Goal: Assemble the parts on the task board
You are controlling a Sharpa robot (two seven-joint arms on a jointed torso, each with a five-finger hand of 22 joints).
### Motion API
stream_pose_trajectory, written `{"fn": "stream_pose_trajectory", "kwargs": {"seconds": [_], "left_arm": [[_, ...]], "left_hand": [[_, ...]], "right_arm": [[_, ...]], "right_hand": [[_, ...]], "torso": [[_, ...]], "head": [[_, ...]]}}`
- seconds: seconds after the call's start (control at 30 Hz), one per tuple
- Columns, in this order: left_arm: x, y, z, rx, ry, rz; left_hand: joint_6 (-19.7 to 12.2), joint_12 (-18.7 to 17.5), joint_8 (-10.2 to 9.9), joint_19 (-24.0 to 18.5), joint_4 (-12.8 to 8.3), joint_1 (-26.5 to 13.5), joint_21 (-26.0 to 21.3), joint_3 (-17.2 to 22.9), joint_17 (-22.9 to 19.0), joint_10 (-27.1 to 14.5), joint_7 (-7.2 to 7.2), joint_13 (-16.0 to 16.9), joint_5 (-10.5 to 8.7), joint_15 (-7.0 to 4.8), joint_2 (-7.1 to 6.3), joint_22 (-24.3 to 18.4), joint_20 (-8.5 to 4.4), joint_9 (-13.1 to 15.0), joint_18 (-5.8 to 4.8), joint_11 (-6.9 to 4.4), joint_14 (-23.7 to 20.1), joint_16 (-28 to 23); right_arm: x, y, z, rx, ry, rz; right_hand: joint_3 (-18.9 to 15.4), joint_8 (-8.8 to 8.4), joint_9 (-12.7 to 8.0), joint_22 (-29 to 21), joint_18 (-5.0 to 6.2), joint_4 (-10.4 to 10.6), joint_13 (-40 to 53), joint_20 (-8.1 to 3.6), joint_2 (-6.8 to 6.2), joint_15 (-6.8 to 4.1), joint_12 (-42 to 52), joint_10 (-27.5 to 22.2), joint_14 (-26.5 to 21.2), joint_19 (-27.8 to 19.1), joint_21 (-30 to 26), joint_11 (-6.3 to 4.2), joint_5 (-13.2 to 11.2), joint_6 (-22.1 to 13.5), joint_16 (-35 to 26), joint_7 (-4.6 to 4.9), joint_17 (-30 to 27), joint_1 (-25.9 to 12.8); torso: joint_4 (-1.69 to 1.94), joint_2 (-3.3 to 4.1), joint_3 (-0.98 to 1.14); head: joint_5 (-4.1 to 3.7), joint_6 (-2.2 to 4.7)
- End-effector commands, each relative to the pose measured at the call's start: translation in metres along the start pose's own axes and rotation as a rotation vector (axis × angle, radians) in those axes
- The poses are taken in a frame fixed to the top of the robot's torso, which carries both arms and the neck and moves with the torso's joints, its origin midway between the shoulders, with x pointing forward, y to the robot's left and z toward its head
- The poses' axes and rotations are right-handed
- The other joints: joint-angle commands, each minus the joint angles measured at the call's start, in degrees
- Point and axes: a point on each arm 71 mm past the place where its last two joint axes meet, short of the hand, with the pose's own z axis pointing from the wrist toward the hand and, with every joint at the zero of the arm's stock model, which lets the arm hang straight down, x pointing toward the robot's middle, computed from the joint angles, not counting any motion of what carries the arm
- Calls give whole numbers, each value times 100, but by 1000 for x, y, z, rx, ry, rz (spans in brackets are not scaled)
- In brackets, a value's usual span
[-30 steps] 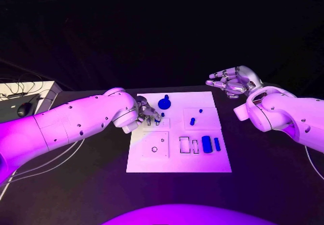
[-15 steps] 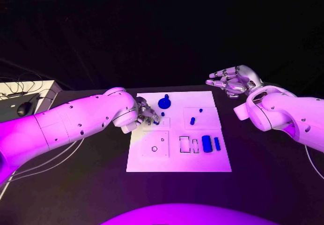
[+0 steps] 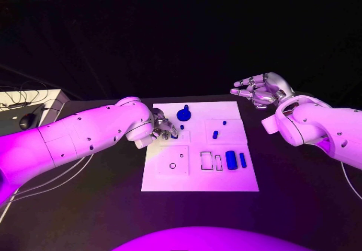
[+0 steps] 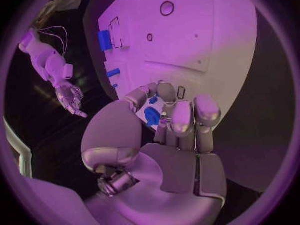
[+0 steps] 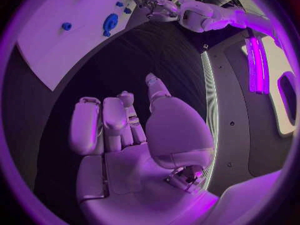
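The white task board lies mid-table. My left hand hovers low over its far left part, fingers curled in, pinching a small blue part at the fingertips; the same part sits between thumb and fingers. Just beyond stands a round blue part. Two small blue pegs stand in the right-hand square, and two blue blocks lie nearer me. My right hand is raised off the board's far right corner, fingers apart, holding nothing. From its wrist I see the board.
A grey box with cables sits at the table's far left edge. Outlined slots and a round hole mark the board's near half. Black table surrounds the board.
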Motion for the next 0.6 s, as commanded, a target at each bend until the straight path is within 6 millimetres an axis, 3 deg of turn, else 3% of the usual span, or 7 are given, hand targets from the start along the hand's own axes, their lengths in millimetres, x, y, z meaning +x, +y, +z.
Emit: {"fn": "stream_pose_trajectory", "kwargs": {"seconds": [0.03,0.2,0.37,0.43,0.6], "left_arm": [[3,-2,1,-5,19,20],[4,-3,2,-9,25,26],[5,-4,3,-11,29,28],[6,-4,3,-10,31,29],[7,-5,3,-8,37,31]], "left_hand": [[1050,35,27,44,-14,127,-3,34,-5,4,-561,6,19,3,160,6,-13,237,-69,-58,27,20],[1051,37,27,42,-15,111,-9,19,-8,4,-562,9,8,3,157,6,-12,242,-68,-59,28,21],[1106,52,29,55,56,148,-16,-353,15,38,-588,18,-74,8,287,37,-6,252,-78,-63,33,46],[1135,49,23,63,89,232,-18,-673,30,63,-600,12,-92,9,392,55,-7,255,-88,-64,35,60],[1208,70,53,70,107,213,-15,-713,31,115,-625,15,-115,10,394,66,-9,260,-98,-71,40,65]], "right_arm": [[1,1,0,-9,10,-5],[1,1,0,-9,10,-5],[1,1,0,-9,10,-5],[1,1,0,-9,10,-5],[1,1,0,-9,11,-5]], "right_hand": [[2,18,8,1026,57,-37,2,-13,18,1,7,6,9,463,27,-37,26,-11,-8,42,7,-37],[2,18,8,1026,57,-37,2,-13,18,1,7,6,9,463,27,-37,26,-11,-8,42,7,-37],[2,18,8,1026,57,-37,2,-13,18,1,7,6,9,463,27,-37,26,-11,-8,42,7,-37],[2,18,8,1026,57,-37,2,-13,18,1,7,6,9,463,27,-37,26,-11,-8,42,7,-37],[2,18,8,1026,57,-37,2,-13,18,1,7,6,9,463,27,-37,26,-11,-8,42,7,-37]], "torso": [[-2,0,3],[-8,2,2],[-5,3,4],[-5,0,6],[-1,-3,4]], "head": [[-2,-5],[-3,-10],[-5,-14],[-6,-16],[-8,-30]]}}
